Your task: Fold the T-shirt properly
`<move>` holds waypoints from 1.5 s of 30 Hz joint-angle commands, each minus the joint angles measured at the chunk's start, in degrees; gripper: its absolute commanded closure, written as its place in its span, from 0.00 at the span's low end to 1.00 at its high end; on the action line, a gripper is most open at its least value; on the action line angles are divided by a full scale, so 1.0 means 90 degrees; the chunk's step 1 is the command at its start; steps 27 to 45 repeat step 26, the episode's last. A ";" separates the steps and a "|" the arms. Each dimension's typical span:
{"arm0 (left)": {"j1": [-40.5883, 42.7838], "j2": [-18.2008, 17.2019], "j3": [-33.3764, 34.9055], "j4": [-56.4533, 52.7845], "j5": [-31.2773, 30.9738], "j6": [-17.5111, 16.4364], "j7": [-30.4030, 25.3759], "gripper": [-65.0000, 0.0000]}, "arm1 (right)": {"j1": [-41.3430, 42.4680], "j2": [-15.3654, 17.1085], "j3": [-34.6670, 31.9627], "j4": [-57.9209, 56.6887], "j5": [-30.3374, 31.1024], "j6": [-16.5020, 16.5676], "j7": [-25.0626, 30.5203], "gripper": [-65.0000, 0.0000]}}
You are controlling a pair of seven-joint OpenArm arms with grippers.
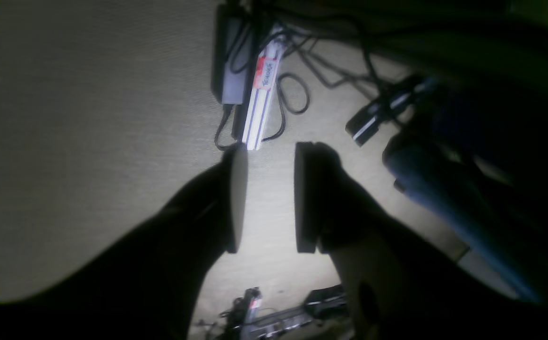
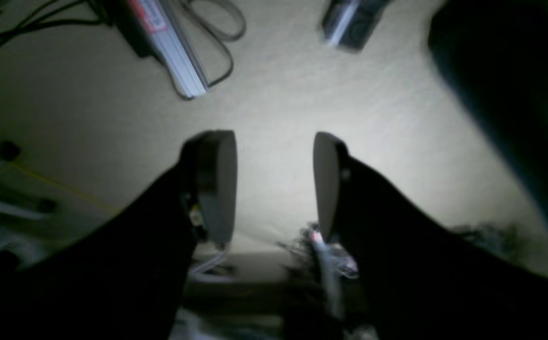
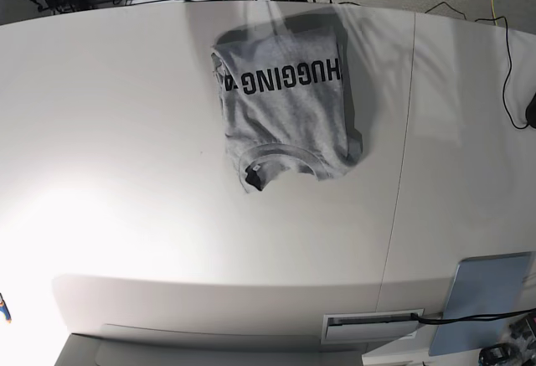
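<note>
T-shirt (image 3: 287, 105) left folded on the counter (image 3: 126, 131), both pincers released.

The grey shirt was seen in the upper middle of the base frame, folded into a rough rectangle, its "HUGGING" lettering upside down and the collar toward the bottom. In the wrist views, the left pincer (image 1: 264, 198) and right pincer (image 2: 274, 184) were held apart with nothing between them, above carpet (image 1: 66, 141) strewn with cables (image 1: 292, 89). A light-blue panel (image 3: 481, 299) was seen at lower right.
</note>
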 commanded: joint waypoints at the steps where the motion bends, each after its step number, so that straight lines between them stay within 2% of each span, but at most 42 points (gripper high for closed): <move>1: -0.0107 -0.0070 -0.0022 -0.0333 0.0102 -0.0039 -0.0119 0.71 | 0.0165 0.0209 0.0032 -0.0425 -0.0036 0.0061 0.0095 0.60; 4: -0.0736 -0.0049 -0.0022 -0.1321 0.0503 -0.0036 -0.0486 0.71 | 0.0874 0.0486 0.0032 -0.1775 -0.0165 0.0311 0.0651 0.60; 7: -0.1224 0.0087 -0.0022 -0.1921 0.0974 0.0073 -0.0765 0.71 | 0.1423 0.0663 0.0019 -0.2620 -0.0534 0.0393 0.1205 0.60; 9: -0.1501 0.0253 -0.0022 -0.2188 0.1399 0.0503 -0.0935 0.71 | 0.1719 0.0712 0.0019 -0.2931 -0.0816 0.0396 0.1503 0.60; 11: -0.1710 0.0425 -0.0022 -0.2429 0.1841 0.0991 -0.1163 0.71 | 0.1953 0.0709 0.0019 -0.3101 -0.1015 0.0396 0.1586 0.60; 13: -0.1889 0.0561 -0.0022 -0.2671 0.2191 0.1324 -0.1360 0.71 | 0.2120 0.0690 0.0019 -0.3174 -0.1173 0.0393 0.1637 0.60; 19: -0.2210 0.0758 -0.0022 -0.3186 0.2373 0.1717 -0.1770 0.71 | 0.2203 0.0607 0.0019 -0.3172 -0.1583 0.0386 0.2125 0.60; 23: -0.2254 0.0787 -0.0024 -0.3220 0.2623 0.1758 -0.1783 0.71 | 0.2203 0.0607 0.0019 -0.3172 -0.1600 0.0389 0.2193 0.60; 45: -0.2259 0.0787 -0.0024 -0.3220 0.2618 0.1758 -0.1817 0.71 | 0.2203 0.0607 0.0019 -0.3172 -0.1600 0.0389 0.2191 0.60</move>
